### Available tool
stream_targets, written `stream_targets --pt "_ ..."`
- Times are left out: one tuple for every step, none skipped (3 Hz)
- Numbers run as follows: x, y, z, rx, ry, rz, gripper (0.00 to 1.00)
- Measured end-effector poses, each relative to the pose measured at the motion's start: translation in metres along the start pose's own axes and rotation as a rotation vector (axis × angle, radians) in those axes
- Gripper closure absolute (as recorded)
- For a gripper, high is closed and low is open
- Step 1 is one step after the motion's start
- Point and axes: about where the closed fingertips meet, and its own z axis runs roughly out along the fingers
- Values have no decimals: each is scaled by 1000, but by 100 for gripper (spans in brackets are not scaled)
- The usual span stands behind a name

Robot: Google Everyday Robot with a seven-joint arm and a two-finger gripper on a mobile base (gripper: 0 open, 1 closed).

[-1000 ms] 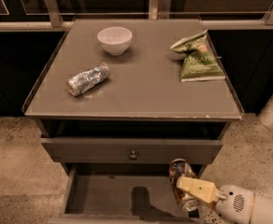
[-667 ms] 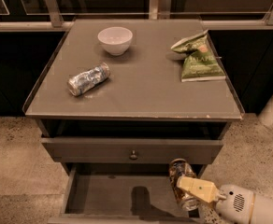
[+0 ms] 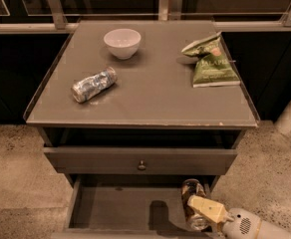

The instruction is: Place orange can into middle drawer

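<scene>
Moved down over the last second: gripper [image 3: 196, 209] clenched on the orange can [image 3: 192, 188], upright over the drawer [image 3: 115, 203] floor (right side). Only lowering and letting go left, probably.

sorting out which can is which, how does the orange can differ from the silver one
The orange can stands upright in the end effector at the open drawer; the silver can lies on its side on the tabletop. The orange can is copper-brown; the silver can is silver-blue and crinkled. Both are small drink cans.
</scene>
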Motion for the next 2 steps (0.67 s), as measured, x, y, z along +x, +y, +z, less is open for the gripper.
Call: stream_targets --pt "2 -49 18 -17 -40 43 100" --pt "8 -90 43 -31 -25 90 100"
